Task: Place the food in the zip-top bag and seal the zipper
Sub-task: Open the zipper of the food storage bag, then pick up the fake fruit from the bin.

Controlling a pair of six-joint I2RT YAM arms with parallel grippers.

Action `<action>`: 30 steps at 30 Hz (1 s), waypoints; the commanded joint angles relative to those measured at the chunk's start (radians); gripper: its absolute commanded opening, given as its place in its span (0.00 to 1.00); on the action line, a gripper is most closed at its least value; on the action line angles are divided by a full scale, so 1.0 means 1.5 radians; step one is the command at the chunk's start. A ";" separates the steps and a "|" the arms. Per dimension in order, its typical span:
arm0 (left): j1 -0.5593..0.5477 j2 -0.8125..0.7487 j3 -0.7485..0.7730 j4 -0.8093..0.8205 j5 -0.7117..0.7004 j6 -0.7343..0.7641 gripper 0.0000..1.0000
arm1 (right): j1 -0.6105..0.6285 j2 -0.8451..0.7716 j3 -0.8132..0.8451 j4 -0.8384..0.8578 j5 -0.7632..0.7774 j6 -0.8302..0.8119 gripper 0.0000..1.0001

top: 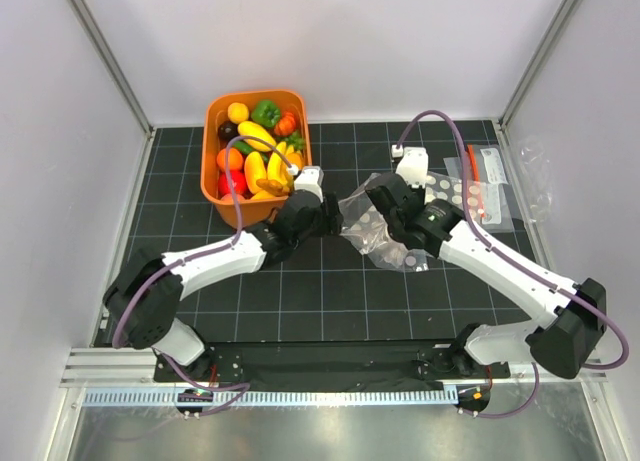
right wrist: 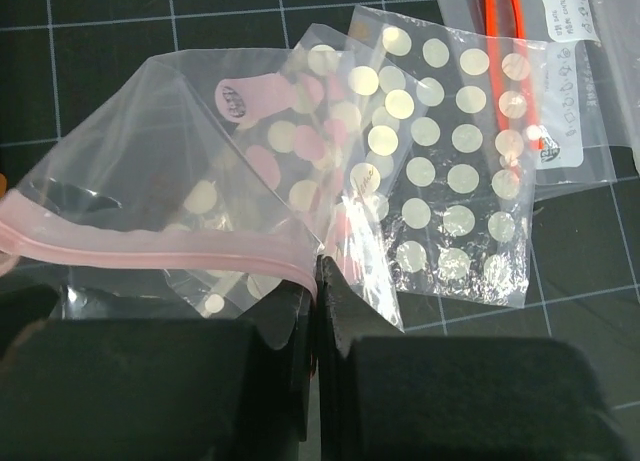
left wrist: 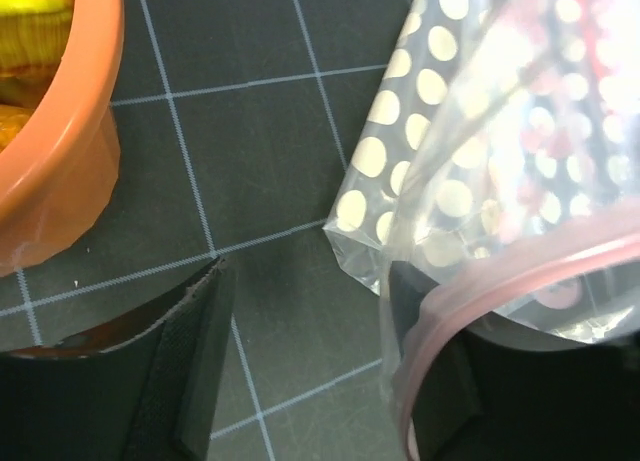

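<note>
The zip-top bag (right wrist: pixel 170 141) is clear and crinkly, lifted off the mat between the two arms (top: pixel 362 229). Its pale pink zipper (right wrist: pixel 150 243) runs along the mouth. My right gripper (right wrist: pixel 320 281) is shut on one end of that strip. My left gripper (left wrist: pixel 310 371) stands open; the pink rim (left wrist: pixel 470 306) drapes over its right finger (left wrist: pixel 435 401), and only mat lies between the fingers. The food (top: pixel 258 151), glossy yellow, orange, green and red toy fruits and vegetables, lies in the orange bin (top: pixel 224 207), left of my left gripper (top: pixel 328 219).
White-polka-dotted bags (right wrist: pixel 450 181) lie flat under and beyond the lifted bag. Small clear bags with red-orange strips (right wrist: pixel 510 21) lie further right, near the mat's right edge (top: pixel 485 186). The bin's wall (left wrist: pixel 60 181) stands close on the left of the left fingers.
</note>
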 commanded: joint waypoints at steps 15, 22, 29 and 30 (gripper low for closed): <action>-0.010 -0.099 -0.017 0.031 0.103 0.055 0.88 | -0.004 0.021 -0.009 0.071 -0.105 -0.037 0.01; -0.009 -0.118 -0.012 0.014 0.077 0.065 0.87 | -0.001 0.025 -0.010 0.066 -0.087 -0.042 0.01; -0.010 -0.248 -0.038 -0.025 0.023 0.098 0.90 | 0.000 0.060 0.009 0.037 -0.022 -0.011 0.01; -0.010 -0.262 -0.037 -0.036 -0.001 0.098 0.91 | 0.000 0.062 0.007 0.042 -0.021 -0.010 0.01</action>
